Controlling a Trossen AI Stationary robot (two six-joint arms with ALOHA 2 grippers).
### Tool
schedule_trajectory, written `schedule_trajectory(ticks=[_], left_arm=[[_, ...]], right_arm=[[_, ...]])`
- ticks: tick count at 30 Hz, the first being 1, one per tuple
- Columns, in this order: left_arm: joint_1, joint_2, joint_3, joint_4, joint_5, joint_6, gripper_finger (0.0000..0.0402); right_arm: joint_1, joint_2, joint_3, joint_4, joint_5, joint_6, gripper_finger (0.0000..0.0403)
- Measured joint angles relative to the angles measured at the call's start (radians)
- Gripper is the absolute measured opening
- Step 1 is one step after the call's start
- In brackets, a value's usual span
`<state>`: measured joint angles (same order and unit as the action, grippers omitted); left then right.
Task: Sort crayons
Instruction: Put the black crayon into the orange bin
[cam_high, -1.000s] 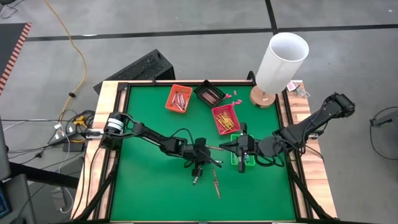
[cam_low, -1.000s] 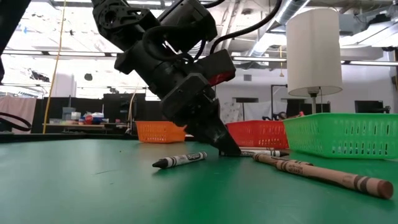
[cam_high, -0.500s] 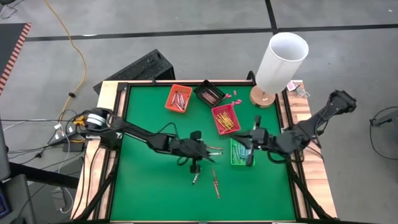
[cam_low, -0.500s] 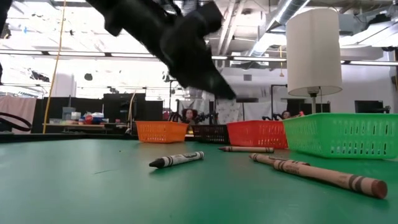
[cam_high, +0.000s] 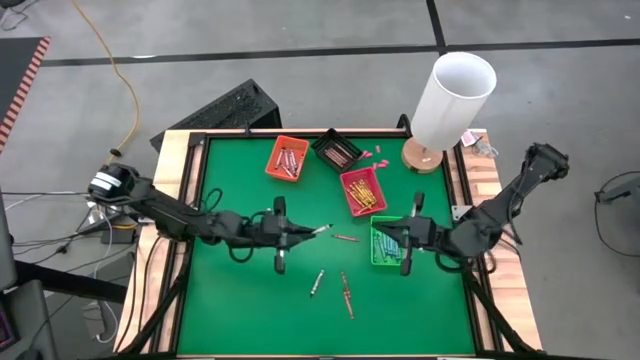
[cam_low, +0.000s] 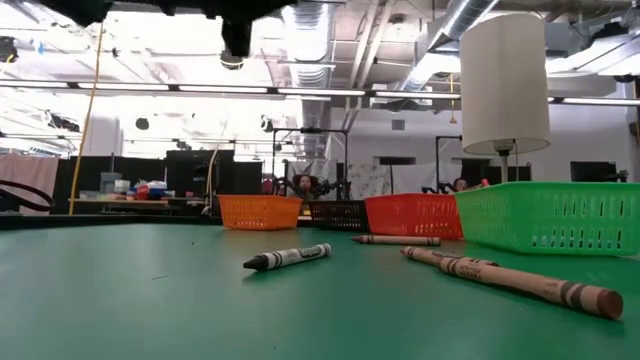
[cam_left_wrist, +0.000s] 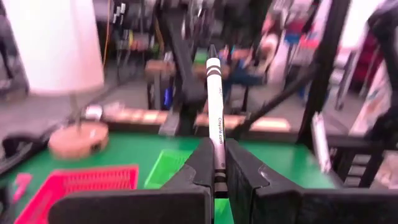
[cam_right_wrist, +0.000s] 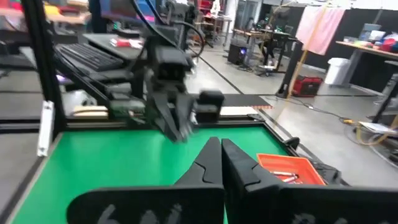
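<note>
Four crayons loose on the green table (cam_high: 240, 300), one more lifted in the left gripper (cam_high: 300, 233).
Left fingers (cam_left_wrist: 202, 163) clamped on a grey crayon (cam_left_wrist: 215, 112), held above the mat; right gripper (cam_high: 398, 240) pressed together, empty, over the green tray (cam_high: 377, 256); loose crayons (cam_high: 345, 294) lying between both arms.

left gripper (cam_high: 303, 233) lifted, drawn back | grey crayon (cam_left_wrist: 215, 106) held

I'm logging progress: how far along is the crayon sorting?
Mostly done: crayons already fill the orange tray, dark tray, red tray and green tray. In hand: the left gripper holds a white crayon. Left: four loose crayons on the mat. The right gripper is shut, empty.
</note>
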<state>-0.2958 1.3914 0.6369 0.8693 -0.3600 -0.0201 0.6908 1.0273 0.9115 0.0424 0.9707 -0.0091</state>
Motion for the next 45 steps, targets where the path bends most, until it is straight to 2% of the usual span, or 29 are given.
schedule_trajectory(ticks=[5, 7, 9, 18, 25, 29, 37, 45], left_arm=[[-0.033, -0.003, -0.059, 0.265, 0.007, 0.092, 0.0003], [-0.046, -0.003, -0.066, 0.312, 0.005, 0.132, 0.0004], [-0.052, -0.002, -0.066, 0.324, 0.004, 0.160, 0.0004], [-0.079, -0.001, -0.065, 0.383, 0.005, 0.238, 0.0005], [-0.079, -0.001, -0.065, 0.380, -0.004, 0.264, 0.0006], [-0.078, -0.001, -0.065, 0.377, -0.006, 0.271, 0.0006], [-0.074, -0.001, -0.065, 0.373, -0.021, 0.275, 0.0006], [-0.075, -0.001, -0.065, 0.376, -0.022, 0.282, 0.0006]], right_arm=[[-0.062, 0.096, 0.000, 0.042, -0.042, -0.008, 0.0021], [-0.092, 0.149, 0.000, 0.081, -0.074, -0.039, 0.0035], [-0.120, 0.200, -0.001, 0.138, -0.093, -0.096, 0.0052], [-0.217, 0.388, 0.000, 0.612, -0.238, -0.379, 0.0140], [-0.286, 0.419, 0.000, 0.709, -0.452, -0.306, 0.0199], [-0.319, 0.419, 0.000, 0.734, -0.547, -0.245, 0.0207], [-0.351, 0.418, 0.004, 0.803, -0.657, -0.226, 0.0207], [-0.367, 0.436, 0.058, 0.757, -0.696, -0.205, 0.0207]])
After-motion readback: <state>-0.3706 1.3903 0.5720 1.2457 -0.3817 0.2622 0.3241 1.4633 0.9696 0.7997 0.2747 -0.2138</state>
